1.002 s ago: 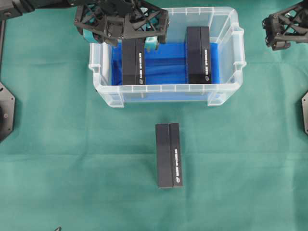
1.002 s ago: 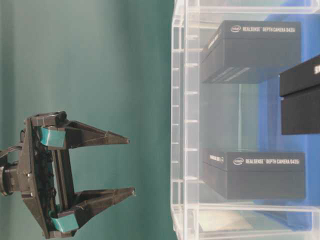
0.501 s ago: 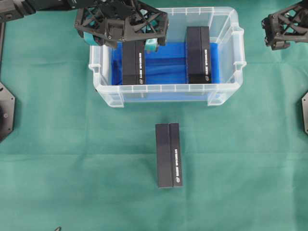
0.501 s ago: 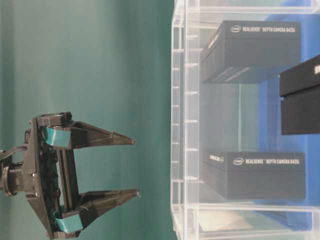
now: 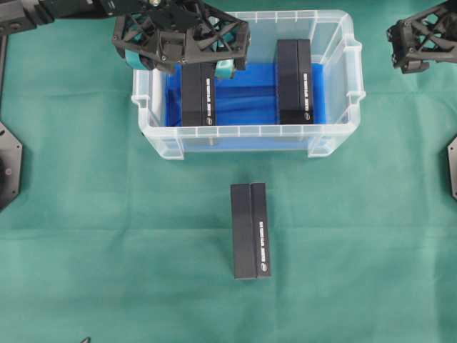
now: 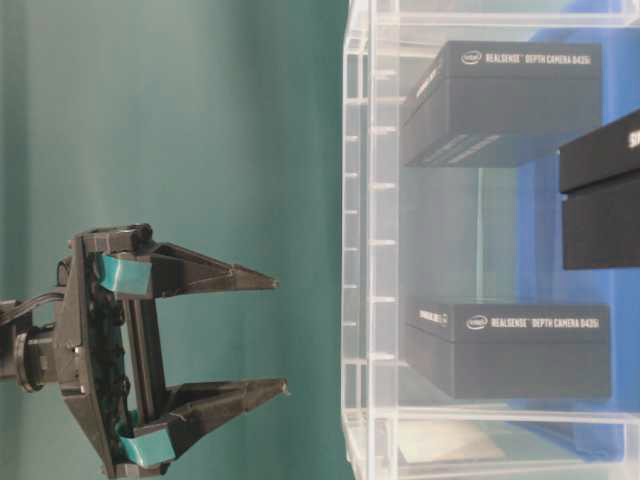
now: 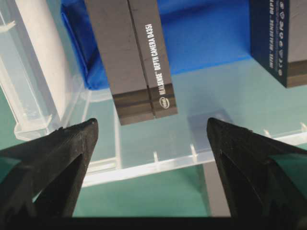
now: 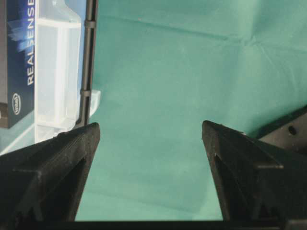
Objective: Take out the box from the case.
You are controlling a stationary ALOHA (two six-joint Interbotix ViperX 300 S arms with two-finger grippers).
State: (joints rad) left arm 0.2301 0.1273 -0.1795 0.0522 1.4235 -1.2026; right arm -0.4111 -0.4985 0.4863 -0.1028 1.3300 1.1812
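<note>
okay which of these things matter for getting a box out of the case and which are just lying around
Job: case; left box inside; right box inside; left claw, open above the left box.

Lying about: box on the green cloth; right claw, open, off to the side.

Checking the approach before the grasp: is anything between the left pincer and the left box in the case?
Nothing visible. The left pincer hangs open above the left box in the case, with only air between them.

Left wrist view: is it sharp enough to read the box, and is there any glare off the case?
Left wrist view: box lettering reads sharply; the gripper's fingertips are soft. Mild sheen on the case rim, no blinding glare. Table-level view: the picture is turned sideways, box print crisp through the wall.
</note>
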